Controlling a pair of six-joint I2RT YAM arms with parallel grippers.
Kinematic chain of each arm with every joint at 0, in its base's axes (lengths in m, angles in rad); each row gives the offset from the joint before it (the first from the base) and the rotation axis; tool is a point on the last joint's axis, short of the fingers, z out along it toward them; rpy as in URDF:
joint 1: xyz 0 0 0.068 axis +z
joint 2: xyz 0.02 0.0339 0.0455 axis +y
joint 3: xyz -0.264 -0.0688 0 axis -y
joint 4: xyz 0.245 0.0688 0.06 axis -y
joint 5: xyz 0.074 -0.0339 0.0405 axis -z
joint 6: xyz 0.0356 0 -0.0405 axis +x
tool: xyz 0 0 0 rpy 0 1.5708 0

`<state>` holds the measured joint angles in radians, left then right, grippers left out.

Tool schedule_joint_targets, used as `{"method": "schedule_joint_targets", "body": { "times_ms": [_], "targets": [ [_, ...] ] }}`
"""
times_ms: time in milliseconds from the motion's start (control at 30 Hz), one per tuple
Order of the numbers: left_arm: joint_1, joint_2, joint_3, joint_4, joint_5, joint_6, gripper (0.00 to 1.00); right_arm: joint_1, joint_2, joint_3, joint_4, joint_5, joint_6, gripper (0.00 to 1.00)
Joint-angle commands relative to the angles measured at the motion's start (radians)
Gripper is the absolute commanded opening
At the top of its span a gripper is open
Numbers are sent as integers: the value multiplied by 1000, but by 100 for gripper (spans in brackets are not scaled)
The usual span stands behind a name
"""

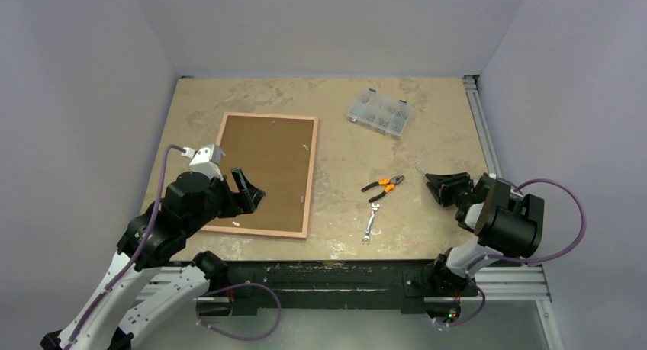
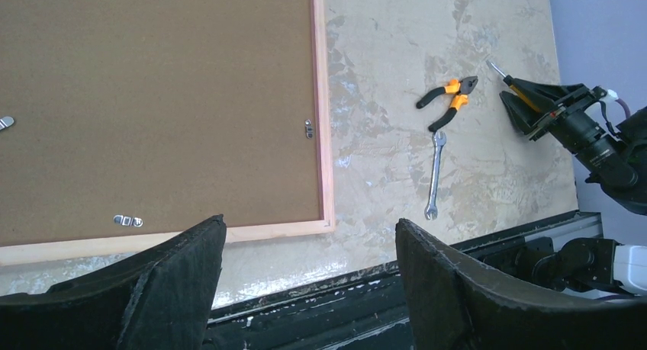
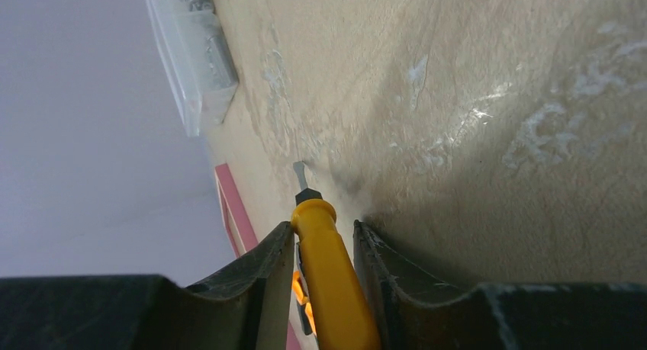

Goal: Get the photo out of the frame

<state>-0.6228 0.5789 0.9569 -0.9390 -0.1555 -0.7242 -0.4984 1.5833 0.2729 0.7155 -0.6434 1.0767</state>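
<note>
Hovering open, left fingers (image 2: 168, 281) stood over the near edge of the brown photo backing board (image 1: 267, 167); right fingers (image 3: 252, 289), slightly apart, straddled a yellow-handled screwdriver (image 3: 332, 274).

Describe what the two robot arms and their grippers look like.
Both arms have white lower links and black joint housings. The left arm carries a small white-and-silver block near its wrist; the right arm shows a fat black cylinder. A purple cable loops along each. The left gripper and right gripper have black wedge-shaped fingers.

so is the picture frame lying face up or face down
face down: the brown backing board faces up inside the frame, with its metal clips showing
</note>
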Motion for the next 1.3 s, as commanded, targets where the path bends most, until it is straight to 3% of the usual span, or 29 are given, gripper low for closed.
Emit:
{"method": "schedule_joint_targets", "body": {
  "times_ms": [0, 433, 767, 1100, 1200, 1267],
  "targets": [
    [1, -12, -2, 30, 13, -8, 80, -3, 18, -22, 5, 16, -16, 33],
    [1, -22, -18, 42, 25, -6, 79, -3, -74, -41, -114, 35, -57, 51],
    [1, -12, -37, 63, 38, 0, 80, -3, -370, -87, -421, 72, -136, 66],
    [1, -11, -66, 97, 63, -1, 80, -2, -743, 52, -969, 318, -305, 72],
    [1, -10, -72, 107, 66, 7, 80, 5, -786, 141, -1033, 360, -357, 72],
    [1, -4, -80, 128, 84, 11, 81, 61, -778, 179, -973, 329, -365, 72]
  ]
}}
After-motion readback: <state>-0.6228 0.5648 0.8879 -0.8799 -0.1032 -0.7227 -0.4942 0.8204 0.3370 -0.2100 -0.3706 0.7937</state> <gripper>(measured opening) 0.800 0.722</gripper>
